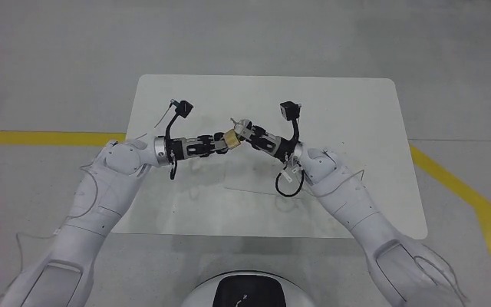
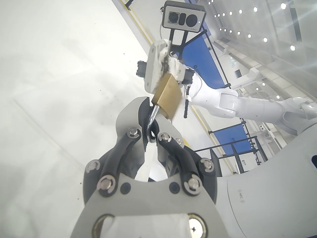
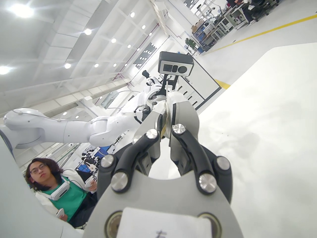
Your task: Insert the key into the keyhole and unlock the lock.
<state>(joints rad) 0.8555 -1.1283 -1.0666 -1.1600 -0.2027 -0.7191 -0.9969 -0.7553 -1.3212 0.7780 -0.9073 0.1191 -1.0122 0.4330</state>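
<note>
A brass padlock (image 1: 230, 139) is held above the middle of the white table. My left gripper (image 2: 154, 115) is shut on its steel shackle (image 2: 151, 121), and the brass body (image 2: 167, 95) points away toward the other arm. My right gripper (image 1: 244, 133) meets the lock's far end from the opposite side, its fingers (image 2: 154, 70) closed on the key. In the right wrist view, my right gripper (image 3: 166, 111) is shut on a thin metal piece, the key (image 3: 166, 118). Most of the key is hidden between the pads. The keyhole is hidden.
The white table (image 1: 345, 192) lies bare beneath both arms, with free room on all sides. A yellow floor line (image 1: 54, 138) runs past its left and right edges.
</note>
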